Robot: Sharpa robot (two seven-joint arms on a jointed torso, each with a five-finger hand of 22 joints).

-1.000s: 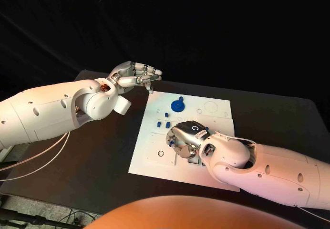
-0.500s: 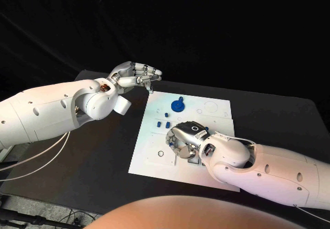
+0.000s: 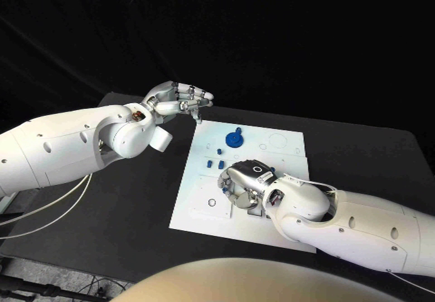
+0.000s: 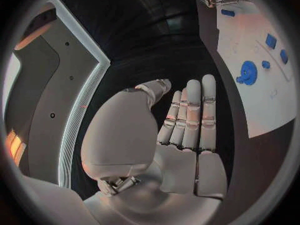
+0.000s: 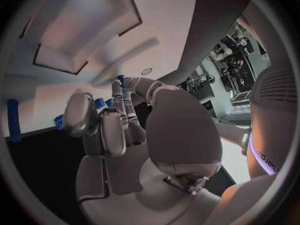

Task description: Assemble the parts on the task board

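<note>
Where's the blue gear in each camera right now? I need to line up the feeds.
Head view: the blue gear lies on the far part of the task board, beyond the right hand.
Left wrist view: the gear lies on the board, beyond the left hand.
Right wrist view: I cannot pick it out.
Shared landmark: the white task board.

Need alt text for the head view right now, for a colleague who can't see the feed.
The right hand reaches down over the middle of the white task board on the black table. The left hand hovers past the board's far left corner, holding nothing. A blue gear and small blue parts lie on the board.
</note>
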